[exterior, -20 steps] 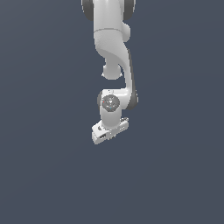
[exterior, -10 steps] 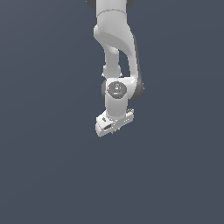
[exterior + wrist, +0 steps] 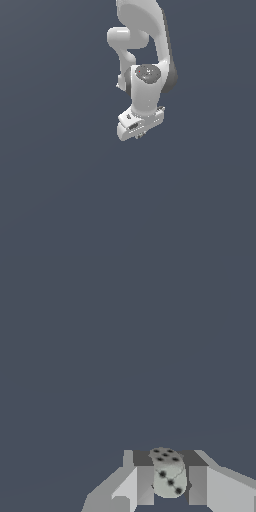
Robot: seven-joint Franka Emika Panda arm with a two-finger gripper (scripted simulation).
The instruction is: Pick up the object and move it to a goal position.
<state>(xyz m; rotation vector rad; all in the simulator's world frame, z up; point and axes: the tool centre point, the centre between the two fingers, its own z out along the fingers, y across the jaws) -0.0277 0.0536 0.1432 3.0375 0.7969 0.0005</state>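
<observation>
Wrist view: gripper [image 3: 170,486] fingers [image 3: 145,483] clamped on the object [image 3: 168,474], a pale die with dark pips, seated between both pads. No readable text. Exterior view: arm [image 3: 142,60] hangs over plain grey floor [image 3: 60,190]; gripper [image 3: 140,134] visible, die hidden there.

No legible text, labels or brands. Only markings: black pips on the die [image 3: 169,477]; top face shows about five.

Pale grey-white die [image 3: 168,475] with black pips, tilted, clamped between the jaws
</observation>
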